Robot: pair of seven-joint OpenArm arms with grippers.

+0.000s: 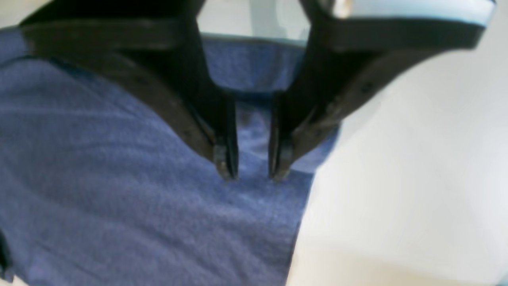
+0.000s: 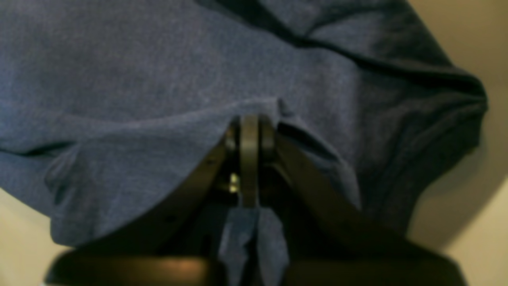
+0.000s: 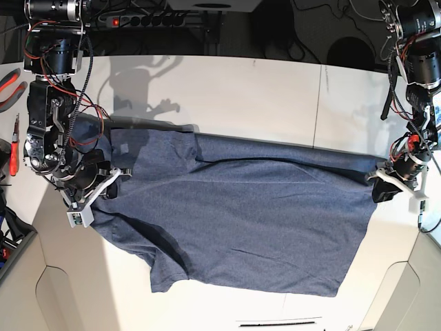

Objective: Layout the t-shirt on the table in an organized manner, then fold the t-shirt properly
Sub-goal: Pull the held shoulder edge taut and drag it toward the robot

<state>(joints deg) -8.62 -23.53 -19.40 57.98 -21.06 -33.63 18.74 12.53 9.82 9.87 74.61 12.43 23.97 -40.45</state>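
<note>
The dark navy t-shirt (image 3: 241,227) lies spread across the white table (image 3: 241,89), stretched between both arms, with one sleeve hanging toward the front. At the shirt's left end my right gripper (image 3: 103,181) is shut on it. In the right wrist view the fingers (image 2: 249,131) meet on a raised fold of t-shirt (image 2: 139,79) cloth. My left gripper (image 3: 386,181) is at the shirt's right end. Seen from the left wrist, that left gripper (image 1: 253,174) has its tips over the t-shirt (image 1: 119,178) near its edge, with a narrow gap between them.
Red-handled tools (image 3: 10,76) and a screwdriver (image 3: 12,148) lie off the table's left edge. A power strip (image 3: 138,19) and cables run behind the back edge. A thin seam (image 3: 318,103) crosses the tabletop. The front corners of the table are cut away.
</note>
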